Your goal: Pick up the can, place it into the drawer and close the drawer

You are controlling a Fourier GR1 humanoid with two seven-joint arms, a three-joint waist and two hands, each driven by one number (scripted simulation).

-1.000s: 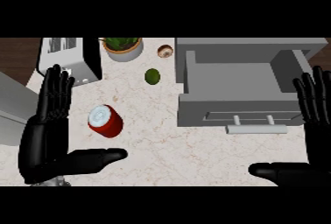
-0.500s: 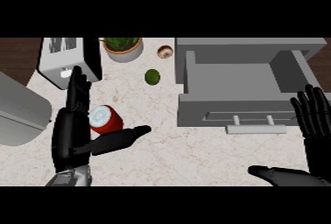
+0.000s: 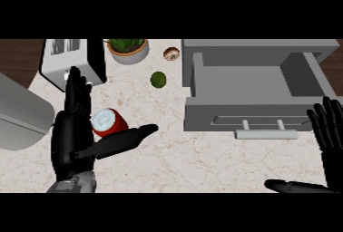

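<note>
The left hand (image 3: 72, 136) was spread flat, fingers straight and pointing away, thumb angled out to the right. The red can (image 3: 107, 123) stood upright on the counter (image 3: 201, 158) right in that gap between fingers and thumb, its white top facing up; nothing was curled around it. The grey drawer (image 3: 254, 86) stood pulled open to the right, well apart from the can, its handle (image 3: 266, 134) at the near edge. The right hand (image 3: 328, 131) rested open at the right edge, fingers up. Behind the can: a toaster (image 3: 70, 59), a potted plant (image 3: 127, 49) and a green lime (image 3: 158, 79).
</note>
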